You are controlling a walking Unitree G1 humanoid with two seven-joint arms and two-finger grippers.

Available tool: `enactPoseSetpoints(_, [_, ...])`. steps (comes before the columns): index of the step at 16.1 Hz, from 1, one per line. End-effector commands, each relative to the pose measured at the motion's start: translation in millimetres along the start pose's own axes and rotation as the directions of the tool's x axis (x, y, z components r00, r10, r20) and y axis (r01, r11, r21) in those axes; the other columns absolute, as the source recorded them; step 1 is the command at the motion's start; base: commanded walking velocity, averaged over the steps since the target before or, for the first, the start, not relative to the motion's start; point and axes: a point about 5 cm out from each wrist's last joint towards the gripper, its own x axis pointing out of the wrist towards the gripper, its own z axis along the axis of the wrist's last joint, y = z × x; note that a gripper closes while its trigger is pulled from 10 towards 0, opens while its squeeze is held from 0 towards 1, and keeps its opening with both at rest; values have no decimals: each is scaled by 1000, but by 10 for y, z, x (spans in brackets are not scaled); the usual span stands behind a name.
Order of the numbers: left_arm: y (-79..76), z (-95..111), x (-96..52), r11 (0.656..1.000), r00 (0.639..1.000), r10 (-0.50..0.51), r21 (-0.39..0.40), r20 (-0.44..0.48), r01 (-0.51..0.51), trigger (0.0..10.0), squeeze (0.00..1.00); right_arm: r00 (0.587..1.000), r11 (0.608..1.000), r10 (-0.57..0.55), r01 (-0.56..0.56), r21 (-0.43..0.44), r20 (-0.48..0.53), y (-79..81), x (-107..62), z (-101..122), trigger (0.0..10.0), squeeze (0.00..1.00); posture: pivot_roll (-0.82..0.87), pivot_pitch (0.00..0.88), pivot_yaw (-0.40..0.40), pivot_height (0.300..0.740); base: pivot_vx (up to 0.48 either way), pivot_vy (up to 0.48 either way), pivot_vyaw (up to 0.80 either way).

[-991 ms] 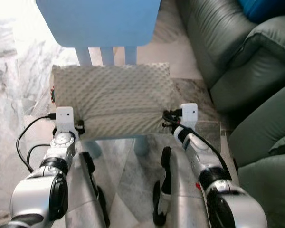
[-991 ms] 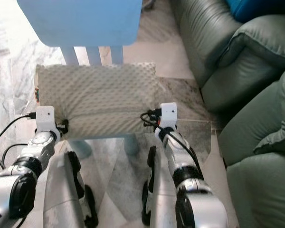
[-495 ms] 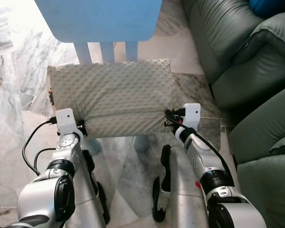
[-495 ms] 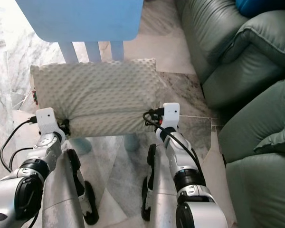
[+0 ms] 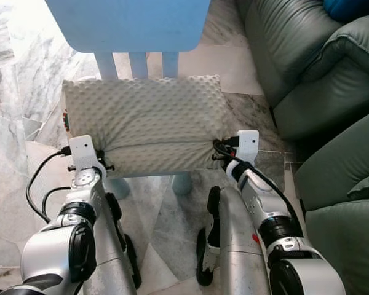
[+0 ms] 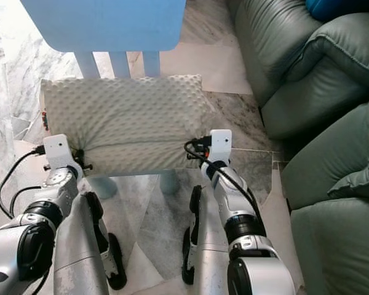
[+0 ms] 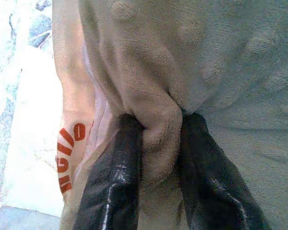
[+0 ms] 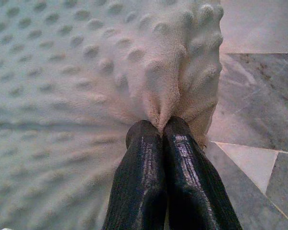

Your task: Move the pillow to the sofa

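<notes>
Pinching pillow (image 5: pixel 144 123) corners: left gripper (image 7: pixel 156 132), right gripper (image 8: pixel 159 125), both clamped

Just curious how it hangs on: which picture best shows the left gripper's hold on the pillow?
The left wrist view: the left gripper pinches a fold of the pillow up close. The eye views show the hold from afar.

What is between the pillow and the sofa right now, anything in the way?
Nothing visible blocks it. The pillow, pinched by the left gripper and right gripper, lies on the blue chair; only bare marble floor separates it from the sofa on the robot's right.
</notes>
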Motion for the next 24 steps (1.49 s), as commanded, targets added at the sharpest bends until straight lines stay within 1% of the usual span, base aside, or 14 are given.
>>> enactPoseSetpoints(1, [94, -202, -29, 1000, 996, 31, -4, -87, -31, 0, 0, 998, 998, -66, 66, 14, -18, -140, -38, -39, 0, 0, -91, 288, -87, 513, 0, 0, 0])
enactPoseSetpoints(4, [50, -117, -11, 999, 998, 23, -26, -67, -25, 0, 0, 997, 997, -71, 71, 12, -14, -161, 13, 26, 0, 0, -72, 254, -83, 513, 0, 0, 0])
enactPoseSetpoints(9, [-54, 87, 22, 1000, 1000, -1, -21, -12, 0, 0, 0, 997, 997, -83, 83, 7, -6, -175, 124, 161, 0, 0, -47, 177, -71, 513, 0, 0, 0])
enactPoseSetpoints(12, [-64, 323, 51, 1000, 998, 17, 11, 67, -18, 0, 0, 998, 997, -64, 63, -38, -4, -170, 170, 239, 0, 0, -16, 102, -59, 513, 0, 0, 0])
enactPoseSetpoints(13, [-66, 396, 56, 1000, 995, 13, 14, 96, -14, 0, 0, 999, 997, -53, 53, -49, -1, -166, 184, 270, 0, 0, -7, 82, -56, 513, 0, 0, 0])
enactPoseSetpoints(15, [-57, 550, 63, 999, 987, 9, 52, 159, -18, 0, 0, 1000, 995, -31, 31, -90, 1, -161, 205, 319, 0, 0, 21, 24, -52, 513, 0, 0, 0])
enactPoseSetpoints(16, [-57, 603, 65, 998, 984, 2, 62, 180, -14, 0, 0, 1000, 994, -23, 22, -108, -5, -164, 207, 323, 0, 0, 26, 13, -52, 513, 0, 0, 0])
enactPoseSetpoints(17, [-58, 597, 67, 998, 985, -13, 56, 171, 3, 0, 0, 1000, 992, -18, 15, -127, -22, -188, 194, 298, 0, 0, 43, 0, -57, 513, 0, 0, 0])
enactPoseSetpoints(19, [-42, 589, 66, 998, 985, -9, 57, 174, -1, 0, 0, 999, 991, -25, 22, -129, -29, -206, 190, 287, 0, 0, 50, 0, -60, 513, 0, 0, 0])
enactPoseSetpoints(20, [-32, 597, 63, 999, 982, 0, 41, 189, -8, 0, 0, 1000, 990, -24, 22, -141, -11, -202, 189, 301, 0, 0, 48, 0, -56, 513, 0, 0, 0])
enactPoseSetpoints(21, [-36, 632, 58, 999, 976, -4, 48, 216, -7, 0, 0, 1000, 988, -8, 8, -156, 1, -183, 191, 312, 0, 0, 46, 0, -49, 513, 0, 0, 0])
enactPoseSetpoints(22, [-47, 657, 55, 999, 973, -14, 51, 232, 2, 0, 0, 1000, 985, 2, -1, -173, 6, -177, 189, 315, 0, 0, 48, 0, -41, 513, 0, 0, 0])
enactPoseSetpoints(23, [-91, 709, 42, 997, 961, -53, 62, 271, 38, 0, 0, 999, 980, 18, -12, -199, 27, -180, 176, 331, 0, 0, 51, 0, -34, 513, 0, 0, 0])
enactPoseSetpoints(24, [-148, 734, 15, 989, 940, -128, 108, 316, 99, 0, 0, 997, 966, 38, -21, -257, 64, -191, 141, 348, 0, 0, 63, 0, -29, 513, 0, 0, 0])
